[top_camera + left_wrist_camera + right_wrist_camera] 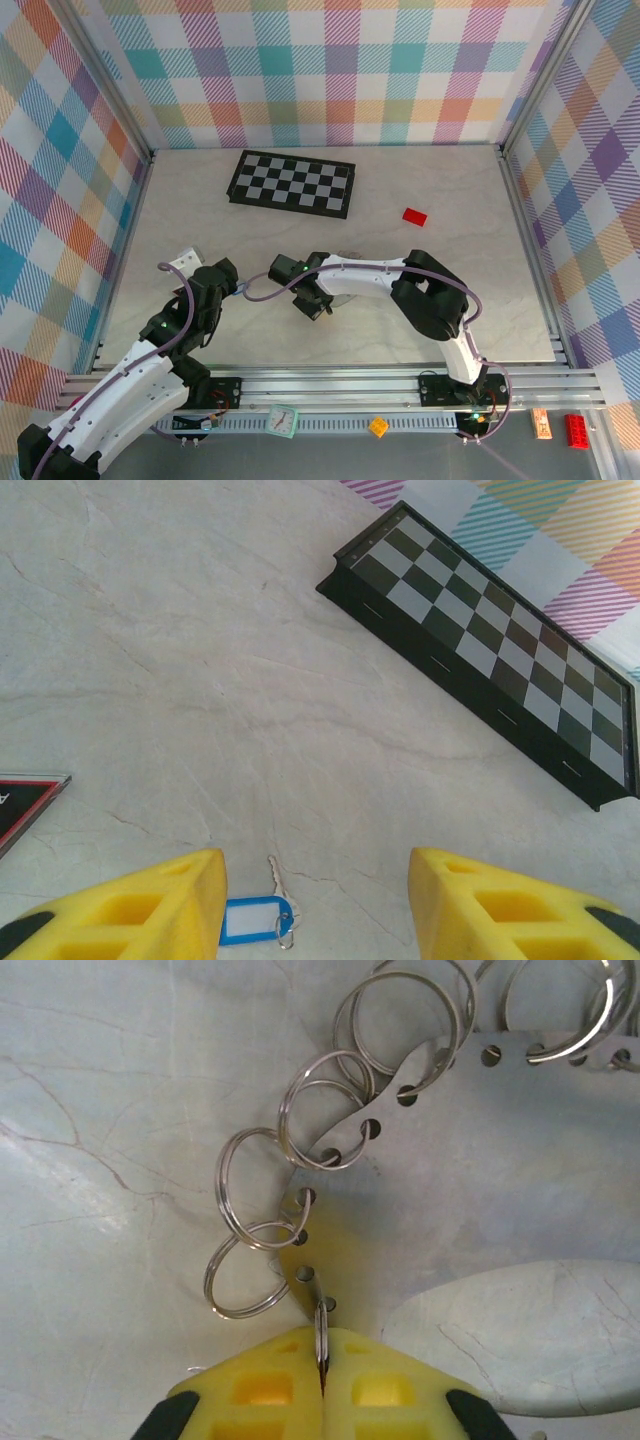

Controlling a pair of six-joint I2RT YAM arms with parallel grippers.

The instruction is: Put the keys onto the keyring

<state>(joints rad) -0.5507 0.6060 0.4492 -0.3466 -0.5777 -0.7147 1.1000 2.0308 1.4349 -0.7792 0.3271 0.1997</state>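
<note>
The right tool (322, 1358) is closed tight, its yellow pads pinching a small split ring (321, 1328) edge-on. That ring is threaded through a hole in the keyring (470, 1170), a flat grey metal band lying on the pale table (100, 1110), with more rings strung along its row of holes. The left tool (315, 890) hangs with its pads well apart, holding nothing. A blue-tagged key (255, 920) lies on the table between them, just beside the left pad. A chequered board (490, 650) lies farther off.

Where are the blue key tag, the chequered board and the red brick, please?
blue key tag (250, 920): left wrist view, its white label.
chequered board (495, 638): left wrist view, middle of its top.
red brick (414, 215): top view, centre of its face.
</note>
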